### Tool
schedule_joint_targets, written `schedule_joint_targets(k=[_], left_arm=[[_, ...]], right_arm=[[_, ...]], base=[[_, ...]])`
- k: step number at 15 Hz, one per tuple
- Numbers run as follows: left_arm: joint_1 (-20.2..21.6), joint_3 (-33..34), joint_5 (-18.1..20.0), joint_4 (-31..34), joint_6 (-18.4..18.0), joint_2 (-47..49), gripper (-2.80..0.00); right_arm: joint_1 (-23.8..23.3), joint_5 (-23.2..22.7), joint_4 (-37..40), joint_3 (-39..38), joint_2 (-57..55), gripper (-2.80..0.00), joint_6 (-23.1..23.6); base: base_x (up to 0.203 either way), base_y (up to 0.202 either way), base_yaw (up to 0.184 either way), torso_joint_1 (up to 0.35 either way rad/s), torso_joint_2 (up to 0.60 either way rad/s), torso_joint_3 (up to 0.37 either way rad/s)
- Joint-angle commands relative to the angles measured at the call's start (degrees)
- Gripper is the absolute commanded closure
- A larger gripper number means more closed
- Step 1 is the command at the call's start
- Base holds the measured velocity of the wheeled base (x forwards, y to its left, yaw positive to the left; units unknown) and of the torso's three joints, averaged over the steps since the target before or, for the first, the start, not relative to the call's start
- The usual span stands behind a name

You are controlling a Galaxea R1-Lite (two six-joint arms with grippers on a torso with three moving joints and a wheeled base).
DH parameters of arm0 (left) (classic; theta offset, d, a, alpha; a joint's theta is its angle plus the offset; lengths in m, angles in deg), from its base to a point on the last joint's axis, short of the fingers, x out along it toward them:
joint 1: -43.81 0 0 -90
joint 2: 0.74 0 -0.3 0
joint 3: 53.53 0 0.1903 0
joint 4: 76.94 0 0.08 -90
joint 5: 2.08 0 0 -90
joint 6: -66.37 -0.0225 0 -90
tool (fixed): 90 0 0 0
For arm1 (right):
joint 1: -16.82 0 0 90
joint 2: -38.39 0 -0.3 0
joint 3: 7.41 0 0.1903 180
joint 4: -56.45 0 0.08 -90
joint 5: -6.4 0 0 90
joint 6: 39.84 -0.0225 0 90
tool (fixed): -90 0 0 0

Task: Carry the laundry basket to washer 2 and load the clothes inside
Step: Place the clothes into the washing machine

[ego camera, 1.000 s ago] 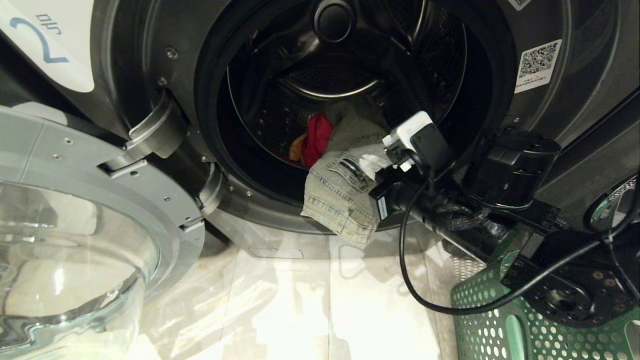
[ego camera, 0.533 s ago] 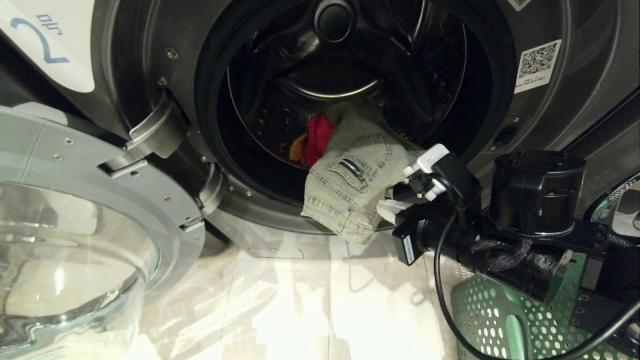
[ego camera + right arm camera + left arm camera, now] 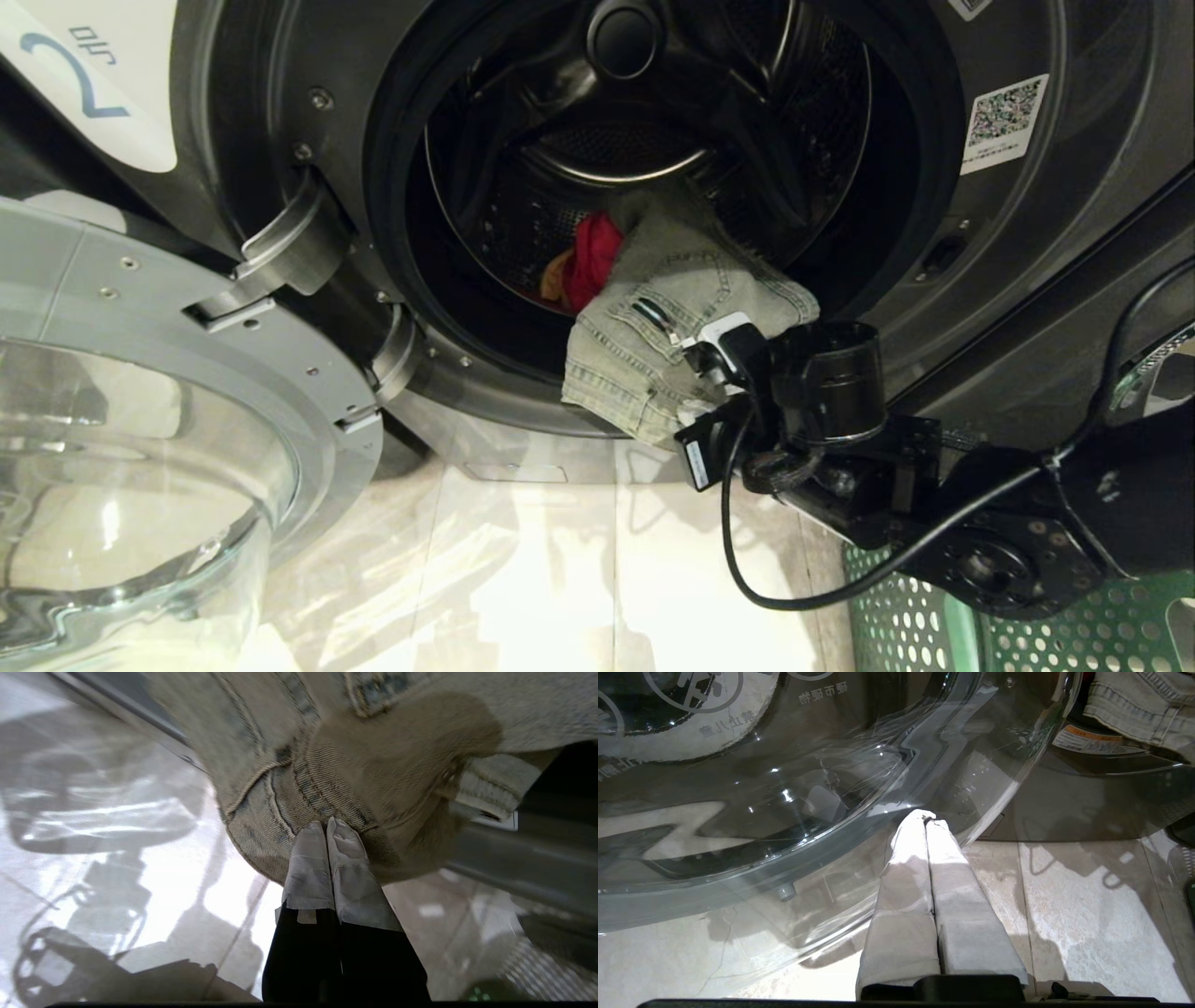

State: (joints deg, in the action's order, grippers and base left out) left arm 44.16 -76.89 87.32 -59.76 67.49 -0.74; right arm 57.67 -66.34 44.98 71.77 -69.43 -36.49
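Note:
Washer 2 (image 3: 280, 112) stands with its door swung open, the blue "2" label at upper left. In the drum lie a pink-red garment (image 3: 593, 257) and a bit of yellow one (image 3: 555, 275). A grey-green denim garment (image 3: 644, 327) hangs half out over the drum's lip. My right gripper (image 3: 693, 411) is shut, its wrapped tips (image 3: 327, 826) pressed against the underside of the denim's (image 3: 373, 742) hanging hem, with nothing between the fingers. My left gripper (image 3: 928, 817) is shut and empty, low beside the glass door. The green laundry basket (image 3: 896, 625) sits at lower right, under the right arm.
The open glass door (image 3: 140, 448) fills the lower left and curves close to the left gripper in the wrist view (image 3: 784, 812). Pale tiled floor (image 3: 560, 579) lies between door and basket. A black cable (image 3: 738, 560) loops below the right wrist.
The right arm has swung out of the drum mouth, down and left, so its shut fingers now sit under the denim's hanging hem. More of the denim shows on the lip. The left arm kept still.

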Motion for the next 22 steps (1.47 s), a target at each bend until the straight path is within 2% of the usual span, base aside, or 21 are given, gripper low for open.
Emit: schedule_joint_targets(k=[1,4,8,10,12,16,20,22], left_arm=[[0.00,2.29,-0.02,-0.05,0.02,0.00,0.00],[0.00,2.29,-0.02,-0.05,0.02,0.00,0.00],[0.06,2.29,-0.02,-0.05,0.02,0.00,0.00],[0.00,2.29,-0.02,-0.05,0.02,0.00,0.00],[0.08,2.29,-0.02,-0.05,0.02,0.00,0.00],[0.00,2.29,-0.02,-0.05,0.02,0.00,0.00],[0.00,2.29,-0.02,-0.05,0.02,0.00,0.00],[0.00,2.29,-0.02,-0.05,0.02,0.00,0.00]], right_arm=[[-0.56,2.90,2.73,3.87,-6.39,0.00,-0.47],[-1.27,4.11,3.01,8.41,-10.60,0.00,-0.67],[-2.70,10.36,2.24,20.34,-14.36,0.00,-0.66],[-2.96,12.92,-0.05,23.74,-14.03,0.00,0.31],[-3.15,13.51,-1.53,24.87,-14.39,0.00,2.51],[-4.95,16.75,-3.94,32.26,-20.74,0.00,4.06],[-6.59,20.42,-12.70,42.49,-29.02,0.00,7.47],[-7.31,22.22,-21.05,46.41,-31.65,0.00,12.08]], base=[[0.000,0.000,0.000,0.000,0.00,0.000],[0.000,0.000,0.000,0.000,0.00,0.000],[0.000,0.000,0.000,0.000,0.00,0.000],[0.000,0.000,0.000,0.000,0.00,0.000],[0.000,0.000,0.000,0.000,0.00,0.000],[0.000,0.000,0.000,0.000,0.00,0.000],[0.000,0.000,0.000,0.000,0.00,0.000],[0.000,0.000,0.000,0.000,0.00,0.000]])
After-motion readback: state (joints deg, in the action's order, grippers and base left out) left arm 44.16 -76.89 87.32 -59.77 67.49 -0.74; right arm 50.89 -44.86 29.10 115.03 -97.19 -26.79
